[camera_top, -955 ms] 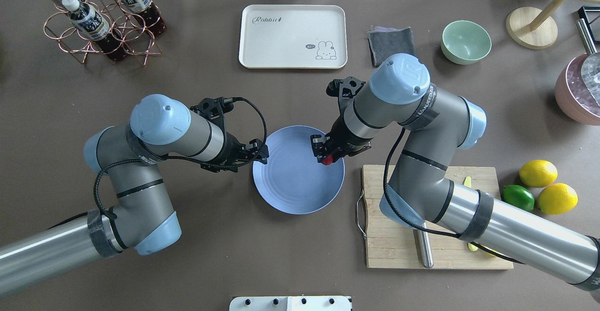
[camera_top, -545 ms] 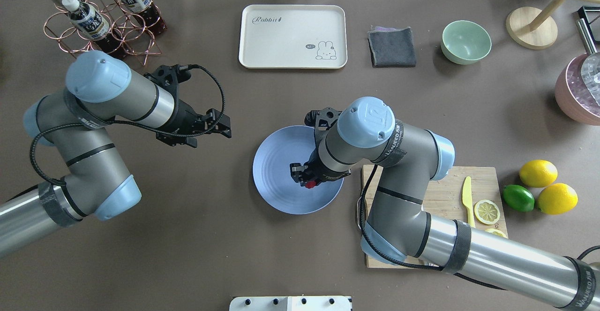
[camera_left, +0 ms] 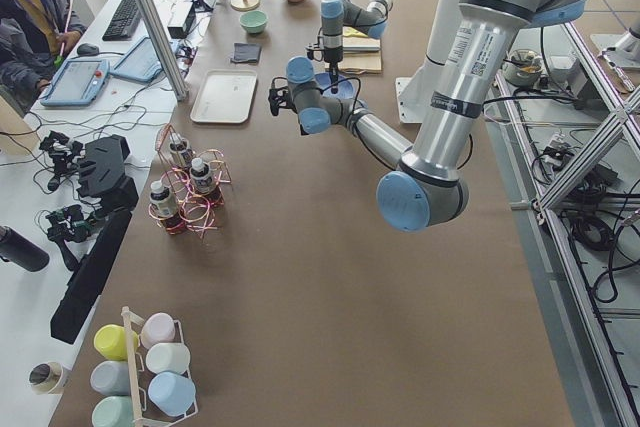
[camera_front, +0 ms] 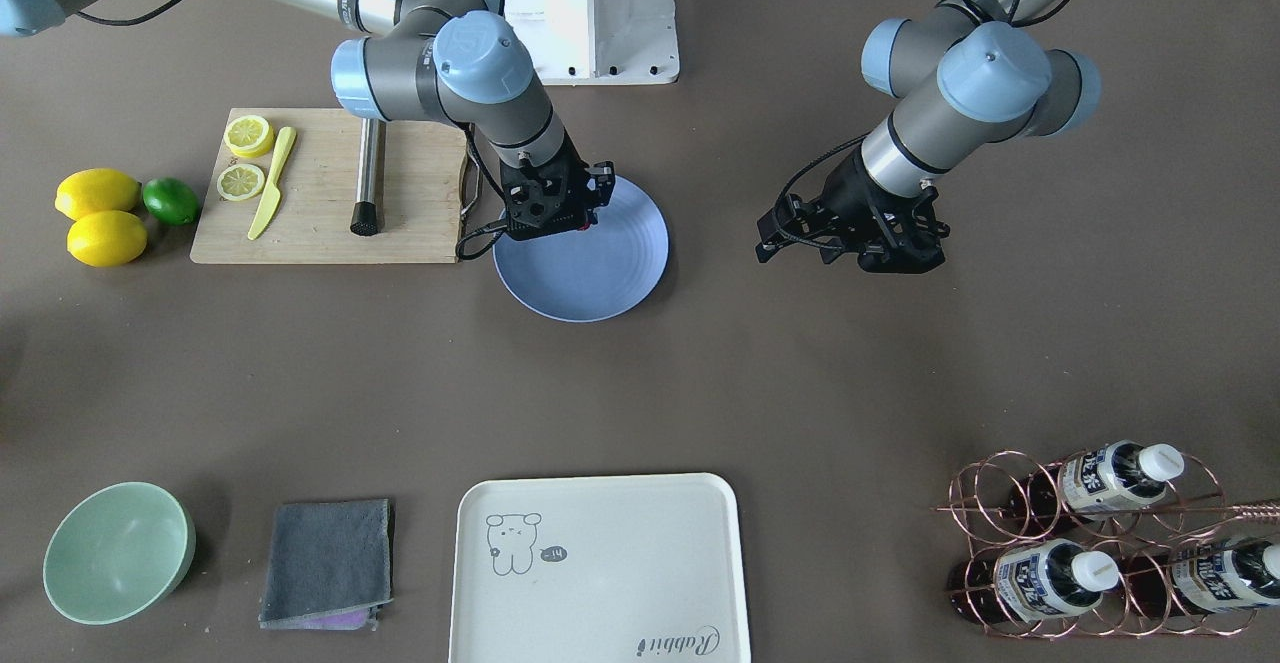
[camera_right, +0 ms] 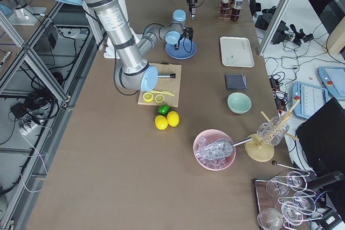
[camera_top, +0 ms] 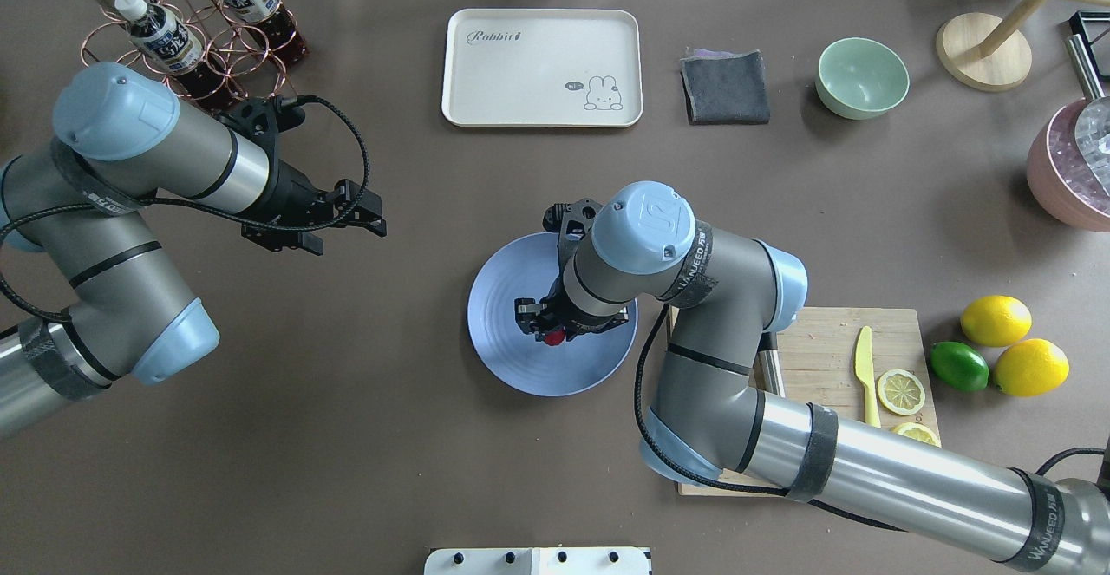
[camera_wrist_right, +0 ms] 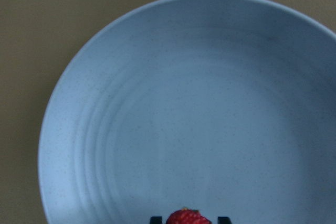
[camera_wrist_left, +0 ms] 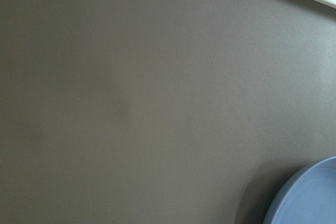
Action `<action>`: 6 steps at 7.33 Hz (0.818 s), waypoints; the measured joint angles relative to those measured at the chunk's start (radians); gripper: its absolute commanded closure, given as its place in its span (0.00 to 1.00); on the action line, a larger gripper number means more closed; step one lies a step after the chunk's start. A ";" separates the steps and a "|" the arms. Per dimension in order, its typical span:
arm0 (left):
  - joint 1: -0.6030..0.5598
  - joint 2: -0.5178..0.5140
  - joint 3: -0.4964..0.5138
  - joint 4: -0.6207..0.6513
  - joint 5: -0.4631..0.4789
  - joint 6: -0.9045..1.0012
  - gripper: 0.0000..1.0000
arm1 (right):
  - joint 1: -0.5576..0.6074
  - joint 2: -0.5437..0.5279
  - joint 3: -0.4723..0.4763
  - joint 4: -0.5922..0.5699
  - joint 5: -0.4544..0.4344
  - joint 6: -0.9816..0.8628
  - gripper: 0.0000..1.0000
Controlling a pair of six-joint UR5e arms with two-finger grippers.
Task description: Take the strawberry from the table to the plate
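The strawberry (camera_top: 555,336) is a small red berry pinched in my right gripper (camera_top: 548,329), which is shut on it over the middle of the blue plate (camera_top: 503,297). In the right wrist view the strawberry (camera_wrist_right: 186,217) shows at the bottom edge between two dark fingertips (camera_wrist_right: 155,219), with the plate (camera_wrist_right: 157,103) filling the picture below. I cannot tell whether the berry touches the plate. My left gripper (camera_top: 368,211) hangs open and holds nothing over the bare table (camera_top: 416,436), well left of the plate. From the front, the right gripper (camera_front: 550,208) covers the plate's (camera_front: 600,273) far rim.
A wooden cutting board (camera_top: 824,341) with lemon slices, a yellow knife and a steel rod lies right of the plate. Two lemons (camera_top: 995,320) and a lime (camera_top: 958,365) sit beyond it. At the back stand a cream tray (camera_top: 542,68), grey cloth (camera_top: 725,87), green bowl (camera_top: 862,77) and bottle rack (camera_top: 186,46).
My right gripper carried the strawberry from the plate's far right rim in toward its middle. My left arm drew back left, away from the plate's edge.
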 measured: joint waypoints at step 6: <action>-0.155 0.117 -0.109 0.086 -0.134 0.213 0.03 | 0.325 -0.173 0.187 -0.139 0.241 -0.192 0.00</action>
